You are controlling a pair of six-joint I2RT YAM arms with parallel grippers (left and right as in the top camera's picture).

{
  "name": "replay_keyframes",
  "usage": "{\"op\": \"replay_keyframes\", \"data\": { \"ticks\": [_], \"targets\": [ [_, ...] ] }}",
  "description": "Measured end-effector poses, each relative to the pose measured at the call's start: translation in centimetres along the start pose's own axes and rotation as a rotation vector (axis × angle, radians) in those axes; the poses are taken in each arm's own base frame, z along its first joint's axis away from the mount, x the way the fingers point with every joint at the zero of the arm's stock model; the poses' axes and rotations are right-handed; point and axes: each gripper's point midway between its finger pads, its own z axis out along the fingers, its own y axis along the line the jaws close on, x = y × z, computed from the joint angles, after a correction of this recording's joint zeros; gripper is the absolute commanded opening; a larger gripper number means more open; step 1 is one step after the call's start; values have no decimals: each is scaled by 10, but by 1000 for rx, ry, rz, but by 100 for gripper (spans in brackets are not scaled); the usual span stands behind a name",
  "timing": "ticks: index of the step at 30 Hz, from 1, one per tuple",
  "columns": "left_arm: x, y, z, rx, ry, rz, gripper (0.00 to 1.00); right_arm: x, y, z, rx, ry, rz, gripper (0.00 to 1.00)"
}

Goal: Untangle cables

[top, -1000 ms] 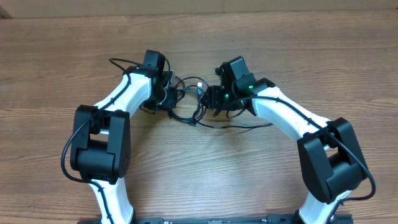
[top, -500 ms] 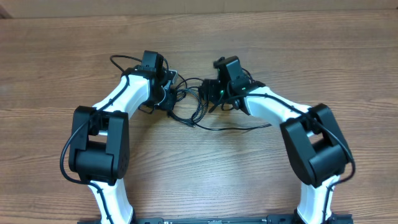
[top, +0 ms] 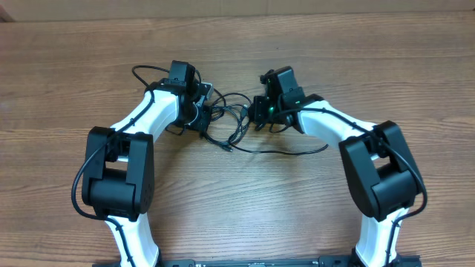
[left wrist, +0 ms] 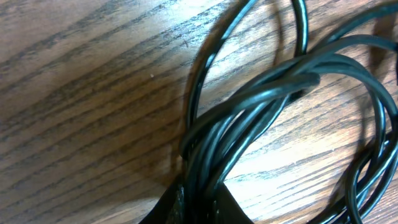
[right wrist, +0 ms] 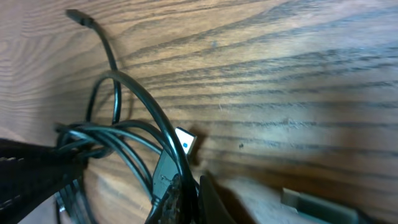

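Between my claws on the counter [top: 245, 215] lie the cables [top: 226, 124], long axis left to right. Left claw [top: 202, 111] clenched on the bundle's left edge. Right claw [top: 257, 115] clenched on a strand at its right edge, beside the silvery plug [right wrist: 186, 142]. Both equally near.

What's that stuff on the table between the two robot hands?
A loopy tangle of thin black cables lies between the left gripper and the right gripper. It shows best in the overhead view.
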Motion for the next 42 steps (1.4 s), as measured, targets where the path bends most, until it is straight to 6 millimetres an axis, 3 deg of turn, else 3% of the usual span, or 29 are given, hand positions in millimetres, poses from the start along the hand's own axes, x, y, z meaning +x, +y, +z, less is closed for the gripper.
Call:
{"op": "replay_keyframes", "data": {
  "ticks": [8, 14, 18, 27, 30, 42],
  "targets": [
    [0, 0, 0, 1, 0, 0, 13, -20, 8, -45, -88, -23, 38, 4],
    [0, -1, 0, 5, -1, 0, 15, -20, 20, -74, -121, -16, 46, 4],
    [0, -1, 0, 5, -1, 1, 15, -21, 23, -82, -129, -17, 47, 4],
    [0, 0, 0, -1, 0, -5, 11, -19, 6, -89, -100, 2, 96, 4],
    [-1, 0, 0, -10, -3, -6, 11, -21, 4, -105, -99, -7, 96, 4],
    [-1, -2, 1, -17, -4, -23, 11, -41, 39, -192, -150, -187, -55, 4]
  ]
}}
